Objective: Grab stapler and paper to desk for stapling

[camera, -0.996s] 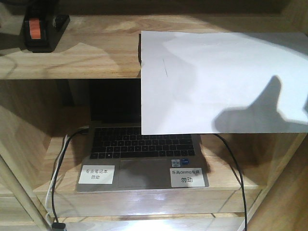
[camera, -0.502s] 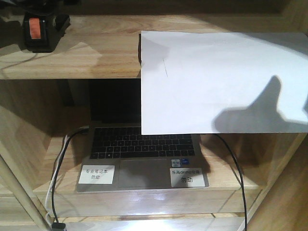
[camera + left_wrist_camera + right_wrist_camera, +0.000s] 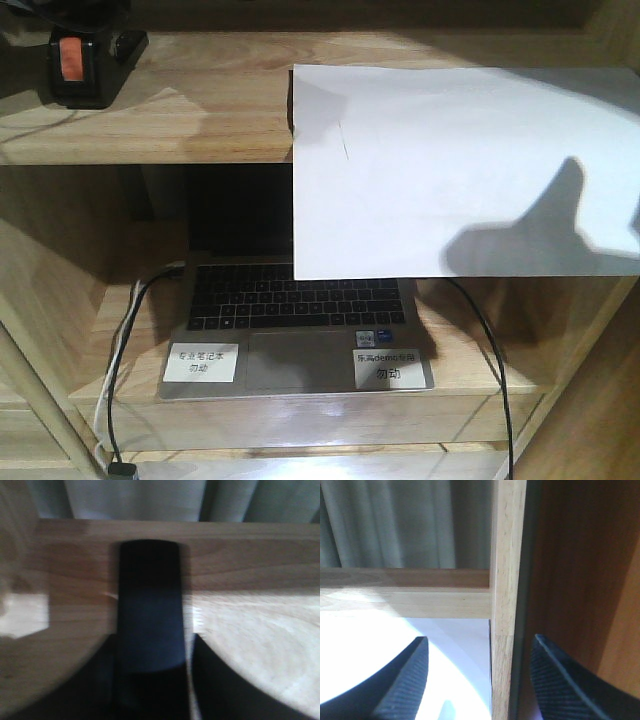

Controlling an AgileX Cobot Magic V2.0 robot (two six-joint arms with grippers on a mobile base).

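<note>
The black stapler [image 3: 85,62] with its orange-red patch sits at the far left of the upper shelf board [image 3: 190,110]. In the blurred left wrist view the stapler [image 3: 149,605] runs straight between the dark jaws of my left gripper [image 3: 152,680], which close against its sides. The white paper [image 3: 460,170] lies on the right half of the same shelf, its front part hanging over the edge. My right gripper [image 3: 479,645] is open, one finger [image 3: 405,680] above the paper [image 3: 460,640] and the other outside a wooden upright [image 3: 506,580]. The desk is out of view.
An open laptop [image 3: 300,320] with two white labels stands on the lower shelf, partly hidden behind the hanging paper. Black and white cables [image 3: 125,340] run down its left side and another cable [image 3: 495,370] runs down its right. Shelf side walls close in on both sides.
The stapler is still in the same place on the shelf. The paper and the gripper's shadow on it have not moved.
</note>
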